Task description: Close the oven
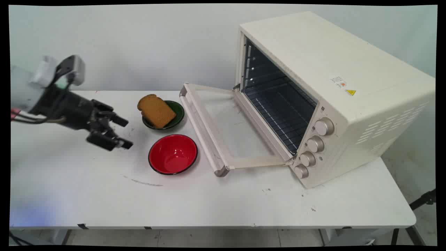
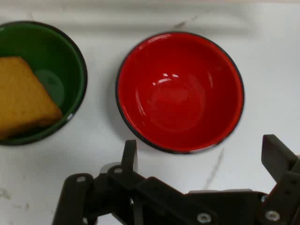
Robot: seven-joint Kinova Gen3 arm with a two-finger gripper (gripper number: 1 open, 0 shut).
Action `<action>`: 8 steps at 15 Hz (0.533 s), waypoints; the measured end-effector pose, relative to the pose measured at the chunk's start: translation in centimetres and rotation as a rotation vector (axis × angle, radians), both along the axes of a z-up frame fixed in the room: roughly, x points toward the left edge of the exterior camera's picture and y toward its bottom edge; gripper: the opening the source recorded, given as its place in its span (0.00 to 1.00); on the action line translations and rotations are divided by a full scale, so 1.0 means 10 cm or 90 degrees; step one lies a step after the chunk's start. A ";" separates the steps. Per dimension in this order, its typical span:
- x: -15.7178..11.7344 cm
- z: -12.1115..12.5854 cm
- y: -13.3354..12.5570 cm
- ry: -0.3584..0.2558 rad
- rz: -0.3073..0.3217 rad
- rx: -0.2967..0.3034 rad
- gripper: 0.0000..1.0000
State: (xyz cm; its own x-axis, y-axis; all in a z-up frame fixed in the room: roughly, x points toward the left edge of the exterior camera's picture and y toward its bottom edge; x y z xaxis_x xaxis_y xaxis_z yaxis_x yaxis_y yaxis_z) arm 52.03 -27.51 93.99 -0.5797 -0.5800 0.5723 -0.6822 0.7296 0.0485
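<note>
Main view
Gripper: the black gripper (image 1: 122, 132) hangs over the white table (image 1: 209, 202), left of the red bowl (image 1: 173, 154), with its fingers spread apart and nothing between them.
Red bowl: upright and hollow side up, with a dark rim; it is the thing nearest the fingertips, and a strip of bare table lies between them.
Green bowl: the green bowl (image 1: 177, 111) sits just behind the red bowl, toward the wall.
Toast: a brown slice of toast (image 1: 156, 110) leans in the green bowl, jutting past its left rim.
Oven: a cream toaster oven (image 1: 334, 97) stands right of the red bowl, its door (image 1: 223, 129) dropped flat, the handle edge close beside the bowl.

Hand view
Gripper: the fingers (image 2: 276, 157) stand wide apart, gripping nothing.
Red bowl: the red bowl (image 2: 180, 91) lies directly ahead of the fingers.
Green bowl: left of the red bowl, apart from it, holding the toast.
</note>
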 end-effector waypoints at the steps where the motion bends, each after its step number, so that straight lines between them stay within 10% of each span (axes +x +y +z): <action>1: -0.06 -0.02 -0.09 -0.002 0.006 -0.002 1.00; 8: -0.40 -0.29 -0.72 -0.018 0.035 -0.015 1.00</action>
State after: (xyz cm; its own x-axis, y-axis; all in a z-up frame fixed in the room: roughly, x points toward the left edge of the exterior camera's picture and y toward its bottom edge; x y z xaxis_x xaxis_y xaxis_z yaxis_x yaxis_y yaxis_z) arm 47.99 -34.67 91.04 -0.5641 -0.5978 0.5696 -0.7217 0.6921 0.0115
